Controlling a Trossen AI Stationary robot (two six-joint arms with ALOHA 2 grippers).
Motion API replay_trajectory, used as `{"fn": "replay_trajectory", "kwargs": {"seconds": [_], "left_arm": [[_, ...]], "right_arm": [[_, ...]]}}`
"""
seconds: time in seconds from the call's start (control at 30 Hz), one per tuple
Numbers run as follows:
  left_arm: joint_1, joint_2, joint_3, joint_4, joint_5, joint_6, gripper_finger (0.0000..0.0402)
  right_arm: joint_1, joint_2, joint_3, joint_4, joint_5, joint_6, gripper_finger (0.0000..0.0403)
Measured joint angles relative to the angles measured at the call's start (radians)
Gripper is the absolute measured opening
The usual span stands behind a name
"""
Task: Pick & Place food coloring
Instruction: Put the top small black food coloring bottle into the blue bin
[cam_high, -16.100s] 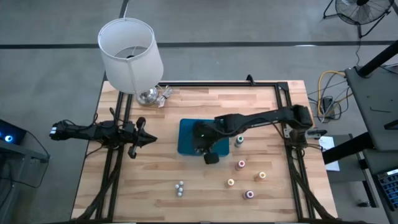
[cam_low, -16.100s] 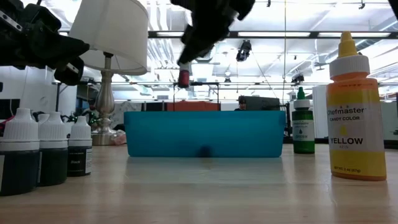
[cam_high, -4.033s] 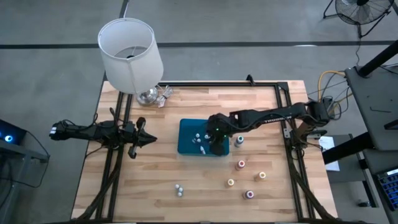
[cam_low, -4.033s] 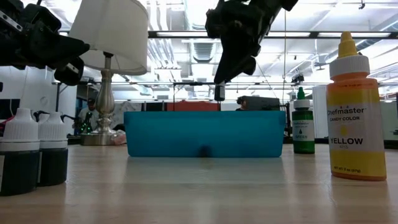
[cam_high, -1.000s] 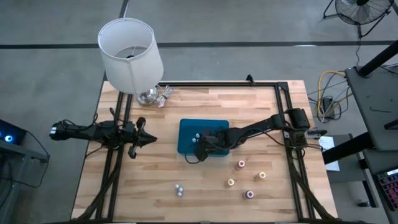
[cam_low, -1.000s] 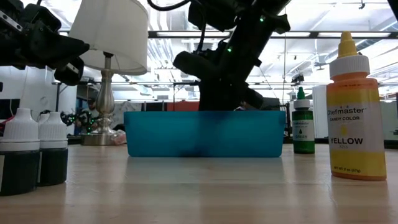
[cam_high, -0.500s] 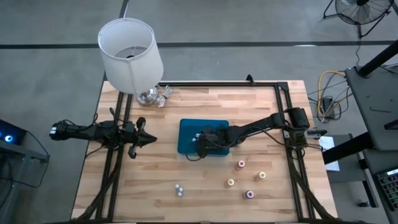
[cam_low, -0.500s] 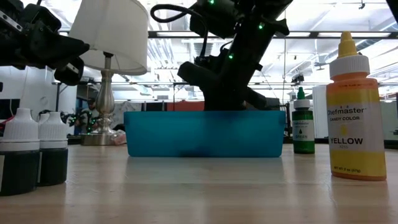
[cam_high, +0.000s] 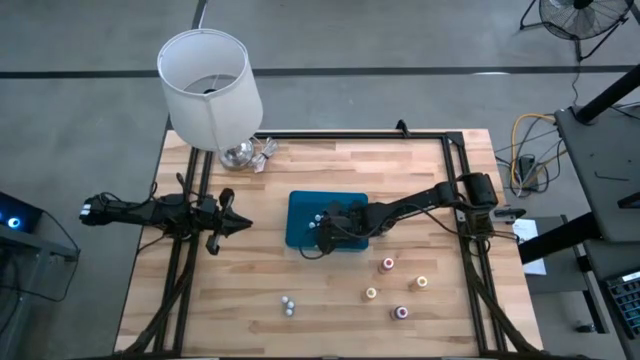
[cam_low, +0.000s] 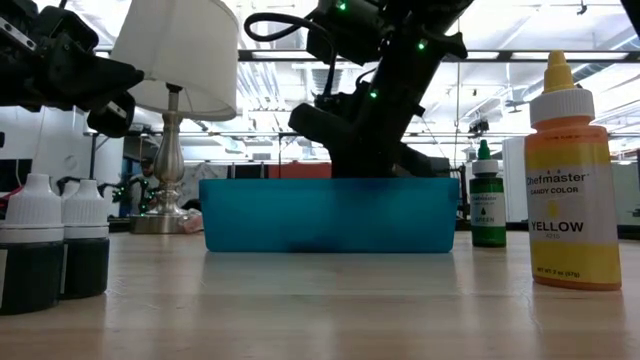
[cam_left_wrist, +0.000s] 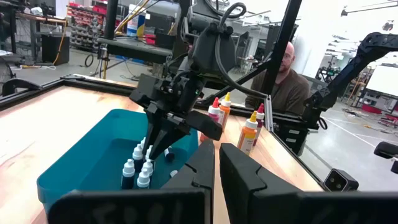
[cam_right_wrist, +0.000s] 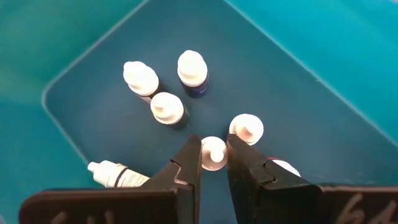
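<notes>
The food coloring is a set of small bottles. Several white-capped ones (cam_right_wrist: 166, 109) stand on the floor of the blue tray (cam_high: 300, 215), and one (cam_right_wrist: 115, 174) lies on its side there. My right gripper (cam_right_wrist: 213, 163) reaches down into the tray (cam_left_wrist: 74, 177) and is shut on another white-capped bottle. Bottles with coloured tops (cam_high: 388, 264) stand on the table near the tray's right side, among them a yellow one (cam_low: 572, 175) and a green one (cam_low: 487, 205). My left gripper (cam_high: 228, 222) waits shut at the table's left side. My right gripper pinches a small bottle by its white cap (cam_right_wrist: 213, 151) between its two fingers. The fingers (cam_right_wrist: 188, 158) come slanting down from above and from the table's right. The bottle stands upright inside the tray. I cannot tell whether its base rests on the tray floor.
Two more white-capped bottles (cam_high: 289, 304) stand near the table's front edge. A white-shaded lamp (cam_high: 210, 85) stands at the far left corner. A black frame (cam_high: 400, 133) runs along the table's far and side edges. A person (cam_left_wrist: 289, 74) sits beyond the table.
</notes>
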Motion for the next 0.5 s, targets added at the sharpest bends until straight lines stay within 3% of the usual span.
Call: {"fn": "replay_trajectory", "kwargs": {"seconds": [0.5], "left_arm": [[0.000,0.000,0.000,0.000,0.000,0.000,0.0000]], "right_arm": [[0.000,-0.001,-0.032,0.052,-0.008,0.010,0.0043]]}}
